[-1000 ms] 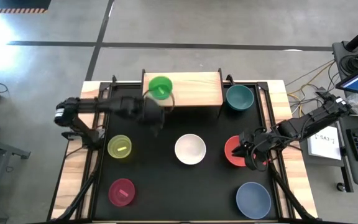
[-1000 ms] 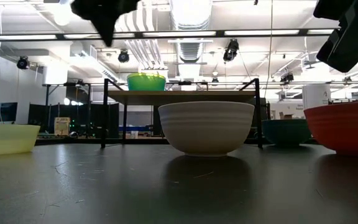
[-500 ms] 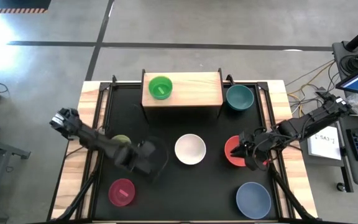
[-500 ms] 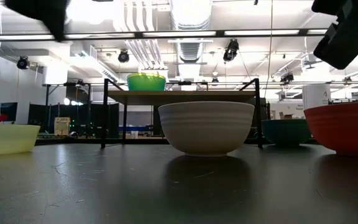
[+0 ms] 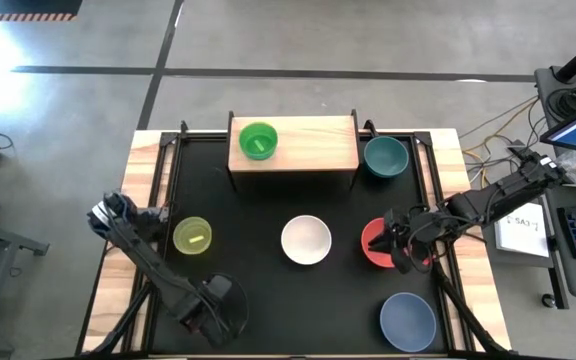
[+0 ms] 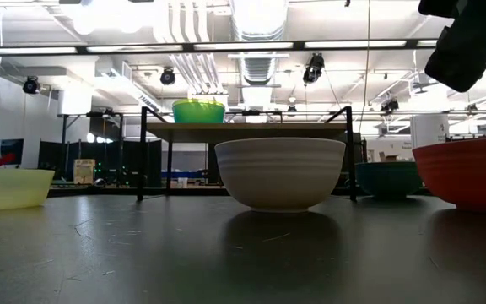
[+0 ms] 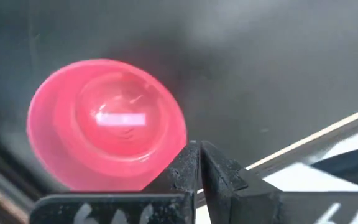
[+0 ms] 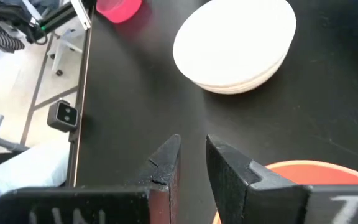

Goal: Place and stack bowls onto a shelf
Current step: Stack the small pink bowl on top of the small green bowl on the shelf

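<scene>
The green bowl [image 5: 258,141] stands on the left part of the light-wood shelf [image 5: 313,145]. On the black tabletop stand the teal [image 5: 385,157], yellow [image 5: 192,236], white [image 5: 306,240], red [image 5: 378,243] and periwinkle-blue [image 5: 408,320] bowls. The pink bowl [image 7: 107,124] shows in the left wrist view; in the high view my left arm covers it. My left gripper [image 5: 226,312] hangs shut above it, near the table's near-left corner. My right gripper [image 8: 192,155] is narrowly open, high above the red bowl's left rim [image 8: 291,169]. No small blue bowl shows.
The shelf's dark legs [image 6: 144,152] stand at the table's far side, with free board right of the green bowl. A wooden border [image 5: 118,290] frames the black top. A desk with keyboard and papers [image 5: 568,225] is beyond the right edge.
My left arm has swung from the shelf, close by the green bowl, toward the table's near edge, passing the yellow bowl and ending over the pink bowl. The green bowl has stayed on the shelf. No other bowl has moved.
</scene>
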Available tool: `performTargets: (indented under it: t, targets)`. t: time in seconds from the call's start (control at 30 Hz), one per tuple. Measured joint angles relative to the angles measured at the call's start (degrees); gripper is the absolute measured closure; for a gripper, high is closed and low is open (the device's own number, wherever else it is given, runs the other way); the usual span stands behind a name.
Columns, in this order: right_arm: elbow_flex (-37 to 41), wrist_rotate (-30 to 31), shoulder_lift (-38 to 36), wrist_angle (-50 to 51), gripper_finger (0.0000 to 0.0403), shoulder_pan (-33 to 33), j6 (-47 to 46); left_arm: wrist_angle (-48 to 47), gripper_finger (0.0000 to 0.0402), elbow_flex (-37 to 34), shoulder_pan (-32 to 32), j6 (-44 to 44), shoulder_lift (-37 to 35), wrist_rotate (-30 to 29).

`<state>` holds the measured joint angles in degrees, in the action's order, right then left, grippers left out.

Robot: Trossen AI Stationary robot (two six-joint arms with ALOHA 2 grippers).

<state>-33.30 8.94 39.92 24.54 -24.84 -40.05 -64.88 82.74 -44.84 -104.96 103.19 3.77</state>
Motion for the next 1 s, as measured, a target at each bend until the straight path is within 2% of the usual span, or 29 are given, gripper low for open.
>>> performTargets:
  t: [0.13,0.6,0.73,0.9,1.0]
  targets:
    - [0.0,0.1,1.3,0.1,0.0337,0.0,-0.6,1.6,0.0388,0.0,0.0,2.6,1.8,3.0]
    - [0.0,-0.2,7.8,0.1,0.0337,0.0,-2.4,1.3,0.0288,-0.5,-0.3,4.4,3.4,3.0]
    - [0.0,-1.1,7.9,0.1,0.0337,0.0,-3.5,3.6,0.0281,-3.1,-1.1,0.6,3.5,3.0]
    - [0.0,-1.9,7.1,0.2,0.0337,0.0,-3.5,13.5,0.0286,-7.8,-1.6,-1.0,3.5,3.2]
    - [0.0,-1.9,7.0,0.2,0.0337,0.0,-3.5,14.4,0.0289,-10.7,-1.6,-3.9,3.5,3.2]
